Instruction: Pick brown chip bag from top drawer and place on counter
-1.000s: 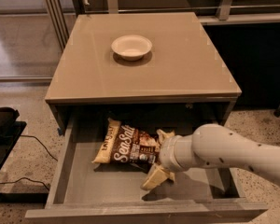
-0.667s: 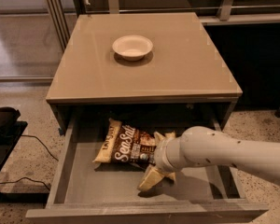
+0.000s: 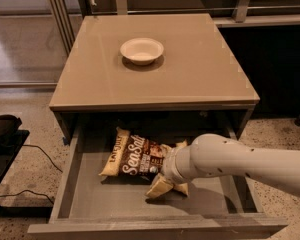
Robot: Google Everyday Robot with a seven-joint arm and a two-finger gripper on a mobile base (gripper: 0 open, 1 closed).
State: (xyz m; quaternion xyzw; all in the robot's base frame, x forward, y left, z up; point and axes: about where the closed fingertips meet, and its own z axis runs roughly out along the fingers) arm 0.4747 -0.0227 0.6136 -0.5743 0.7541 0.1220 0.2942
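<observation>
The brown chip bag lies flat in the open top drawer, left of centre, with white script lettering facing up and a pale yellow end at the left. My gripper reaches in from the right on a white arm and sits down on the bag's right end, covering it. The counter is the tan top of the cabinet just above the drawer.
A white bowl stands on the counter near its back middle. The drawer's front panel and low side walls ring the bag. A dark object lies on a black table at the left, with cables on the speckled floor.
My arm has slid a little further left over the bag's right end. The bag stays in the same place in the drawer.
</observation>
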